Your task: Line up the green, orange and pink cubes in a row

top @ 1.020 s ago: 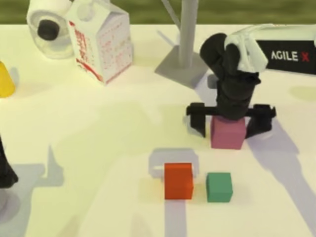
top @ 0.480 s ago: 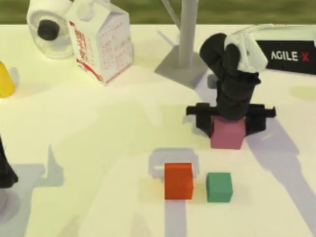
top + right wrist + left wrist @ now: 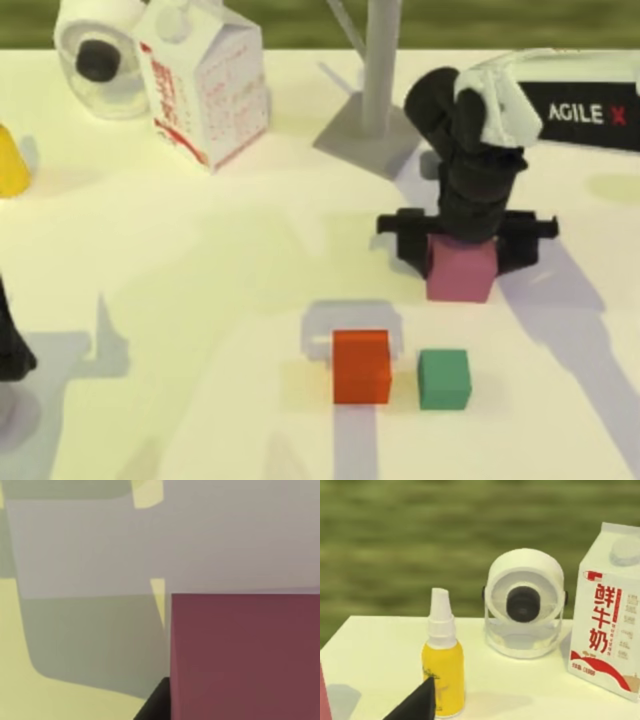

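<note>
The pink cube point(image 3: 461, 272) sits right of the table's middle, and my right gripper point(image 3: 463, 252) comes down over it, shut on it with a black finger pressed to each side. In the right wrist view the pink cube point(image 3: 245, 655) fills the lower corner, with one finger point(image 3: 157, 705) against its face. The orange cube point(image 3: 361, 366) and the smaller green cube point(image 3: 444, 379) stand side by side nearer the front, a small gap between them. My left gripper point(image 3: 10, 350) is parked at the table's left edge, and only one dark fingertip point(image 3: 417, 705) shows in its wrist view.
A milk carton point(image 3: 205, 85) and a white round fan-like object point(image 3: 98, 55) stand at the back left, with a yellow bottle point(image 3: 10, 160) at the left edge. A grey stand point(image 3: 375, 110) rises behind the right arm.
The right gripper's fingers, spread wide a second ago, have closed onto the pink cube's sides. The cubes and the left arm have not moved.
</note>
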`<state>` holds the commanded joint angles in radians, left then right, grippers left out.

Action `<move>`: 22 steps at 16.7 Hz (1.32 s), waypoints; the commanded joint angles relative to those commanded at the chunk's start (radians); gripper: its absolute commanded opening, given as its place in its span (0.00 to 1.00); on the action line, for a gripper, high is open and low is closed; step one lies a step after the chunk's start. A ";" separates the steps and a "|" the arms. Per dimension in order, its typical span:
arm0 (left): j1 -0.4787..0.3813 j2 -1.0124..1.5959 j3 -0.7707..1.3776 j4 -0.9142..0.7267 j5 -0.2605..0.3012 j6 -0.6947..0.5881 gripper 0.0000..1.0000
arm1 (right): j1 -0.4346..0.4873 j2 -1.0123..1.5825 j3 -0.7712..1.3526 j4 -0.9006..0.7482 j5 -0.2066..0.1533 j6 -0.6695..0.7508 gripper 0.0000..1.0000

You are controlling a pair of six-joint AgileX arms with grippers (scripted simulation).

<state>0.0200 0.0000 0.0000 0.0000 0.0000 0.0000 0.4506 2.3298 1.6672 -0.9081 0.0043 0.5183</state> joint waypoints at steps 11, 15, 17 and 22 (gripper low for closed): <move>0.000 0.000 0.000 0.000 0.000 0.000 1.00 | 0.006 -0.095 0.147 -0.234 0.004 -0.003 0.00; 0.000 0.000 0.000 0.000 0.000 0.000 1.00 | 0.003 -0.091 0.147 -0.233 0.003 0.001 0.00; 0.000 0.000 0.000 0.000 0.000 0.000 1.00 | 0.039 -0.075 0.179 -0.249 0.004 0.034 0.00; 0.000 0.000 0.000 0.000 0.000 0.000 1.00 | 0.255 0.006 0.343 -0.341 0.004 0.228 0.00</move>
<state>0.0200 0.0000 0.0000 0.0000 0.0000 0.0000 0.7055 2.3353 2.0106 -1.2496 0.0086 0.7466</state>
